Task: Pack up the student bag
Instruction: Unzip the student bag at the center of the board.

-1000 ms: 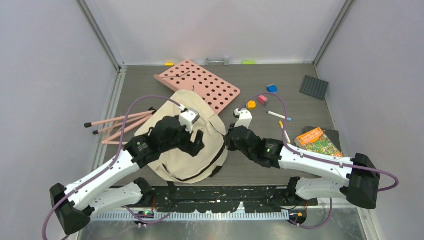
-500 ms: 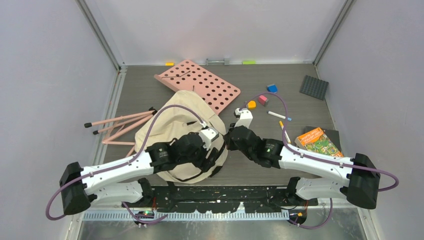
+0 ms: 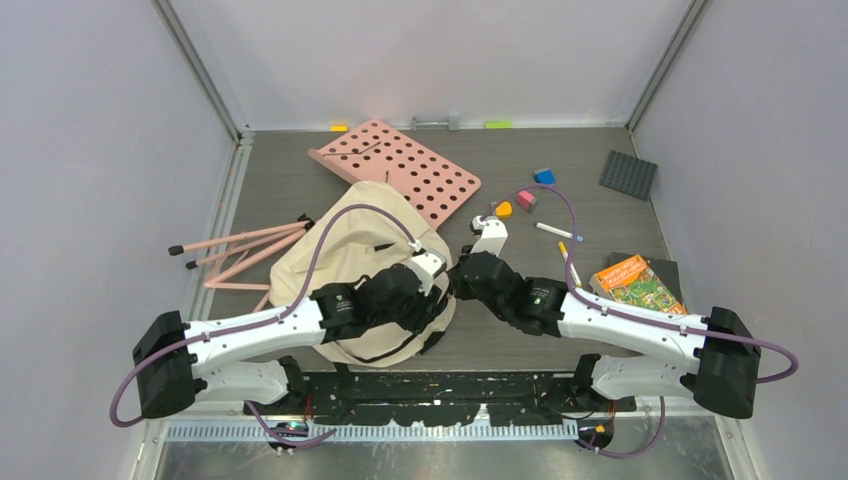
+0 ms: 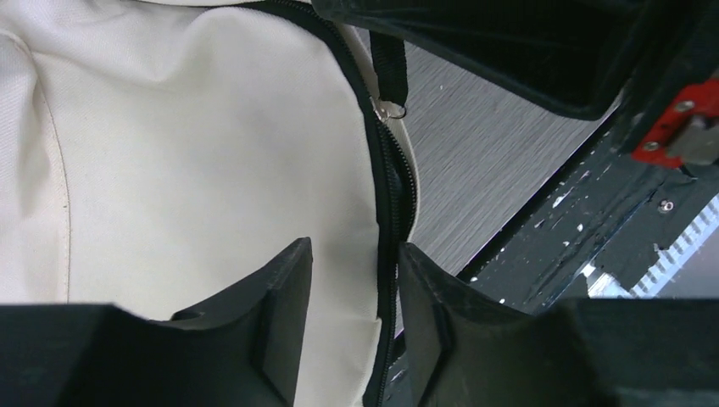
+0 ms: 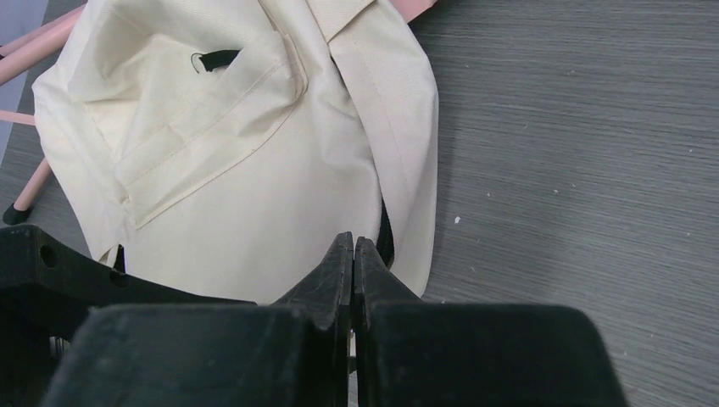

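The cream student bag (image 3: 345,240) lies flat at the middle-left of the table, its black zipper (image 4: 392,182) running along its near-right edge. My left gripper (image 3: 425,298) is open and low over that edge (image 4: 352,248). One finger (image 4: 284,297) is over the cream fabric and the other (image 4: 428,305) is just outside the zipper. A zipper pull (image 4: 390,106) lies further along. My right gripper (image 3: 460,280) is shut at the bag's right edge, its tips (image 5: 352,246) over the fabric beside a black strap (image 5: 386,237). Nothing shows between its fingers.
A pink perforated board (image 3: 405,165) lies behind the bag and pink rods (image 3: 240,250) to its left. On the right are an orange book (image 3: 637,283), small blue (image 3: 544,177), pink (image 3: 526,199) and orange (image 3: 503,209) blocks, a marker (image 3: 555,231) and a dark grey plate (image 3: 628,174).
My left arm has swung from over the middle of the bag down to its near-right zipper edge. The right arm has stayed put.
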